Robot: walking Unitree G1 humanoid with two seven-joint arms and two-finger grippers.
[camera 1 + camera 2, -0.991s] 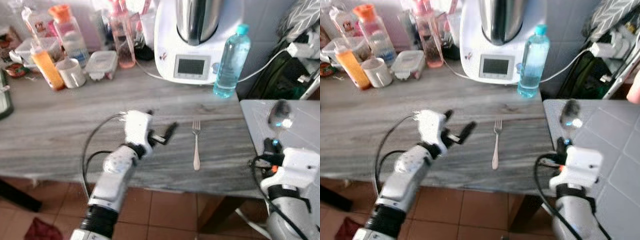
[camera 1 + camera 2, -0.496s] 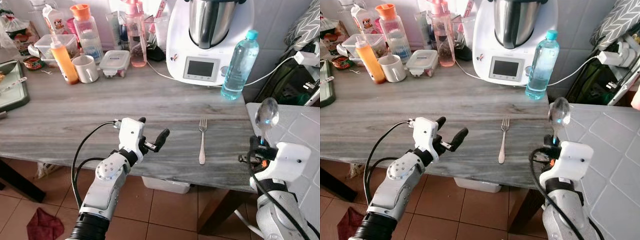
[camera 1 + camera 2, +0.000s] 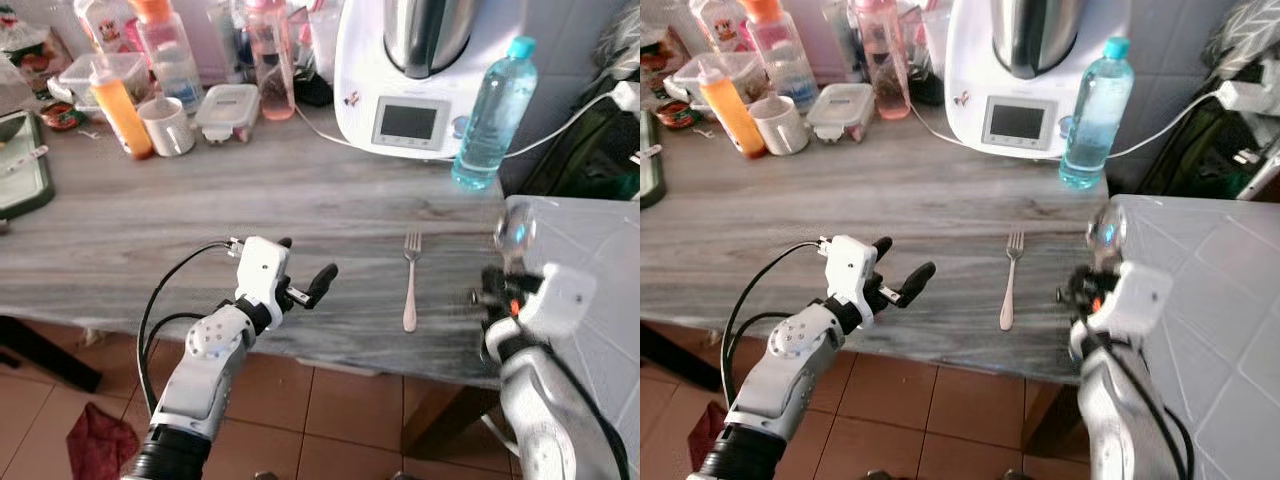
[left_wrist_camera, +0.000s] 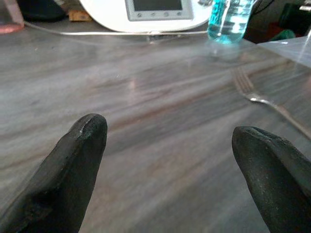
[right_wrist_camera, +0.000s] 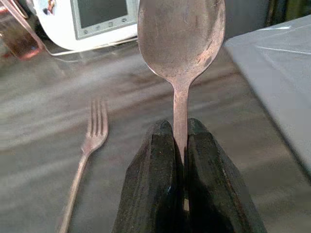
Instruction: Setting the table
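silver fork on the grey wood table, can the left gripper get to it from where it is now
Probably yes. The left gripper hovers open over the grey wood table, with bare tabletop between it and the silver fork; nothing stands in the way.

spoon (image 5: 181,39) handle hidden between jaws

Silver arms, white wrist housings, black cables, black jaws

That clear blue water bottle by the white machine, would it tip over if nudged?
Probably: the tall, narrow blue-capped plastic water bottle stands upright on a small base. It looks mostly full, so likely heavyish and steadier. On its side, its round body would likely roll.
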